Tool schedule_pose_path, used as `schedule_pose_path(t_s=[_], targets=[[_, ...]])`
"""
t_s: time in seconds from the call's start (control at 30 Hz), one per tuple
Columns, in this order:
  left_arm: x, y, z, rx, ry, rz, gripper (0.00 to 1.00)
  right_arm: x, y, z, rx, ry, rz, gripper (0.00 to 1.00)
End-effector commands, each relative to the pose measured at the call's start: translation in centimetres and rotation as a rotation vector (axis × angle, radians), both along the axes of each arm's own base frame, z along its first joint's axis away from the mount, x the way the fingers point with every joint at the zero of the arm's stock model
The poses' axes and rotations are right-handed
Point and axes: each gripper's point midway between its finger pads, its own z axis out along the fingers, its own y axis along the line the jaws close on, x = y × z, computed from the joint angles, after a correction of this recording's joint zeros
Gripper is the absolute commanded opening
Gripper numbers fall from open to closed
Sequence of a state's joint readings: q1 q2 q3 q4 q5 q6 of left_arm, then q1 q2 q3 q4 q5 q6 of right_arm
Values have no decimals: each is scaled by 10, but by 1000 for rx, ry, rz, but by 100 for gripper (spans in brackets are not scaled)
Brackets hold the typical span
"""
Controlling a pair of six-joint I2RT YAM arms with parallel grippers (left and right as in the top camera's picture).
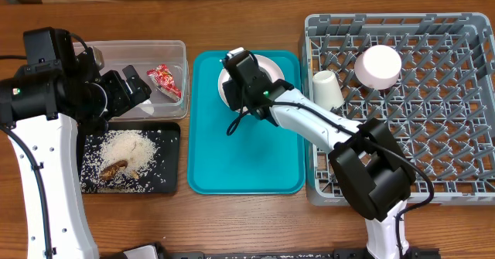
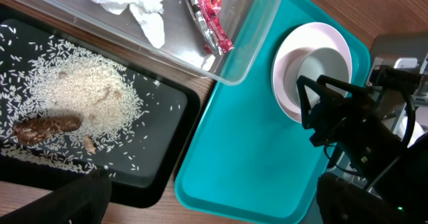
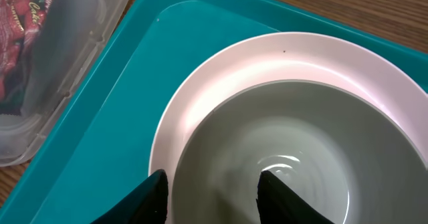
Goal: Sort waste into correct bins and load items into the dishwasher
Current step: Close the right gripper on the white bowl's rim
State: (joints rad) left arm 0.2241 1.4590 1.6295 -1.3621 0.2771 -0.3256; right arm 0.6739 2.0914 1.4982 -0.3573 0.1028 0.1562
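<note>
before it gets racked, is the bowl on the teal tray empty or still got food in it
Empty. The right wrist view looks straight into the bowl, which sits upright on the plate: a bare glossy inside, nothing in it.

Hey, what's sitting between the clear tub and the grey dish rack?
The teal tray, with a plate at its far end and a bowl on the plate. The overhead view shows this best.

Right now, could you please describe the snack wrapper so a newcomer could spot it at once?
Find the teal tray in the middle of the table; the clear tub sits just left of it. The wrapper lies at the tub's right end, crinkled and bright red, unlike the white napkin beside it.
</note>
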Motion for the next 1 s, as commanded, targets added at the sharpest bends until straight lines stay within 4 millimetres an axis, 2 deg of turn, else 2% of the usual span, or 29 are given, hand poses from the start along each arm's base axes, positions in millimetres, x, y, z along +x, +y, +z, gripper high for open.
schedule_pose_path(t_s=[0.0,0.8,0.97], targets=[[1,-2,5,-5,-17,-3,100,-5,5,-9,18,30,25,46],[1,-2,5,-5,-17,-3,100,-15,-2,-18,-18,81,26,46],[1,-2,5,-5,-17,-3,100,-22,-8,-24,-46,116,25,46]])
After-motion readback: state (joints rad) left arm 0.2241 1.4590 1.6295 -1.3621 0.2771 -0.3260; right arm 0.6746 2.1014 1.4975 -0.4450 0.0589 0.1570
